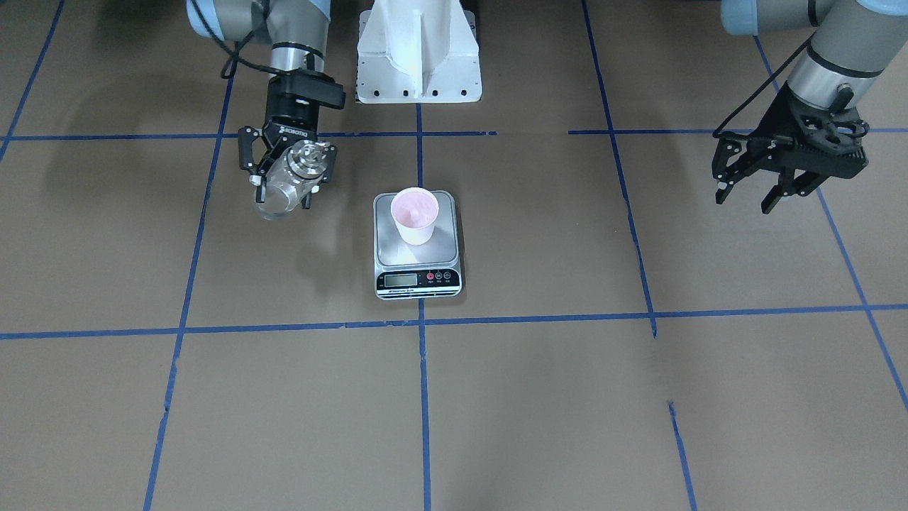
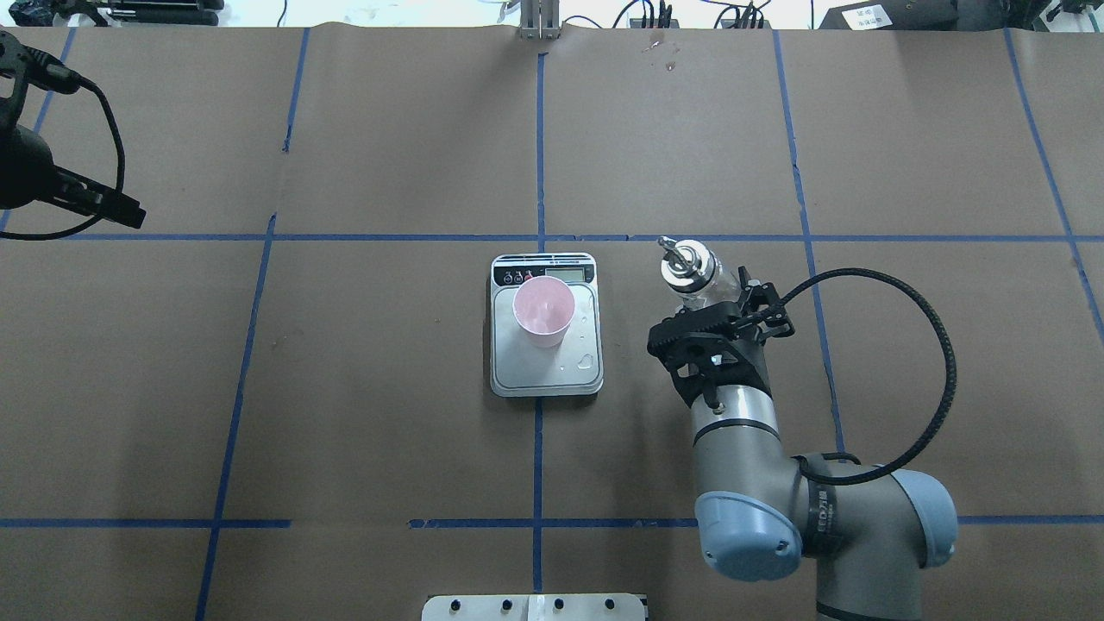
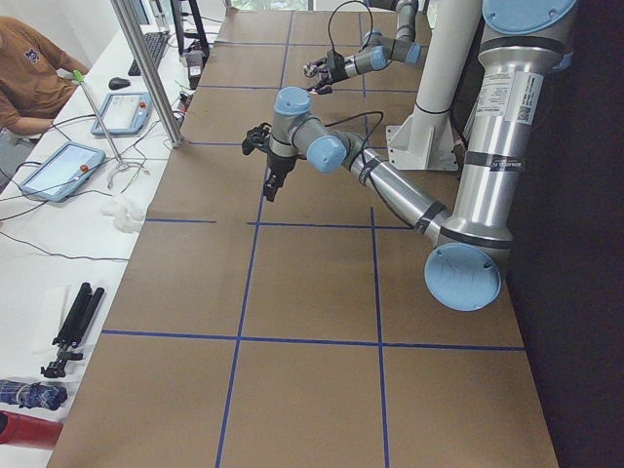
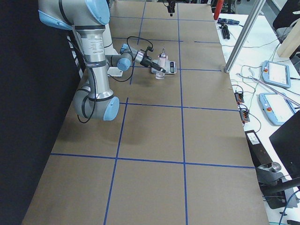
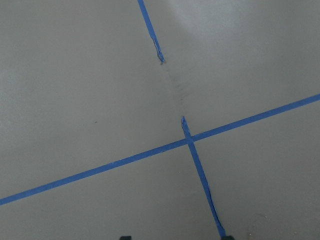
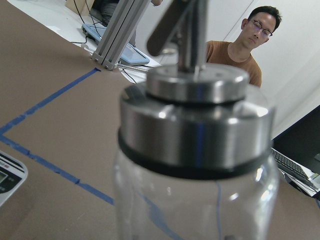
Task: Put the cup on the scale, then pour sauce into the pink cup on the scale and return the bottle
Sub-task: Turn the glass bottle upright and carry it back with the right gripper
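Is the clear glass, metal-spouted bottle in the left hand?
No, the right hand grips the clear glass bottle; the left hand hangs open and empty.

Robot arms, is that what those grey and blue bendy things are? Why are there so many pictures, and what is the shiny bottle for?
Yes, those are two robot arms at a brown table. Six cameras caught the same moment: one faces the robot, one looks over its shoulders, two stand at the table's ends, and one rides on each wrist. In the middle sits a small kitchen scale with a pink cup standing on it. The right arm has its jaws shut on a glass bottle with a metal spout. The bottle is beside the scale, not over the cup. The left arm hangs off to the side, jaws open and empty. Its wrist camera sees only table and blue tape. The other wrist camera sees the bottle's top very close.
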Available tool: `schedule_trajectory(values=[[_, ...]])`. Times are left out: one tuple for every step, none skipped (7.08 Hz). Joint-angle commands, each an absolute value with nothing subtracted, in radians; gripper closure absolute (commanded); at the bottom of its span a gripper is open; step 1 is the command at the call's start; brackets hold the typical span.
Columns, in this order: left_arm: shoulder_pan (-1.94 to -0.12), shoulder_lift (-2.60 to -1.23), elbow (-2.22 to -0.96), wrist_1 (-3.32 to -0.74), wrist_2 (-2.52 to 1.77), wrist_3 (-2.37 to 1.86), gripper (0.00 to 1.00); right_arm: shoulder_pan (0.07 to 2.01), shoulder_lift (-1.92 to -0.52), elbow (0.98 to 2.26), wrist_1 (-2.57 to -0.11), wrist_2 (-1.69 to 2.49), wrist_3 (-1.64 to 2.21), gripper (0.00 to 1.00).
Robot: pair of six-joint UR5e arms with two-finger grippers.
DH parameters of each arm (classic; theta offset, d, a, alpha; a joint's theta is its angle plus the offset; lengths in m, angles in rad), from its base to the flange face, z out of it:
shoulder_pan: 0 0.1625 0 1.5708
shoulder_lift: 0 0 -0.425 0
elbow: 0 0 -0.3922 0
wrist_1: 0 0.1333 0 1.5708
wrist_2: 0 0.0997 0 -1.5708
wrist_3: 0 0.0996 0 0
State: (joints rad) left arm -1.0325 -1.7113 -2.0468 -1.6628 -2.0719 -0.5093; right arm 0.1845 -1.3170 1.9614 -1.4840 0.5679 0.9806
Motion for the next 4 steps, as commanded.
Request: schedule_trajectory(values=[[-1.032,-1.712,-2.046,-1.663,-2.072,-0.511,0.32,0.204,-1.397,1.960,-1.391,0.569,1.100,1.00],[-1.029,-1.712,-2.046,-1.663,-2.072,-0.511,0.32,0.215,-1.399,1.960,-1.391,0.569,1.226,1.00],[-1.029,-1.713,-2.045,-1.663,-2.072,-0.512,0.32,0.221,-1.417,1.954,-1.352,0.568,1.405,1.00],[-1.029,-1.712,-2.045,-1.663,-2.071,-0.512,0.32,0.222,-1.466,1.932,-1.239,0.568,1.514,1.00]])
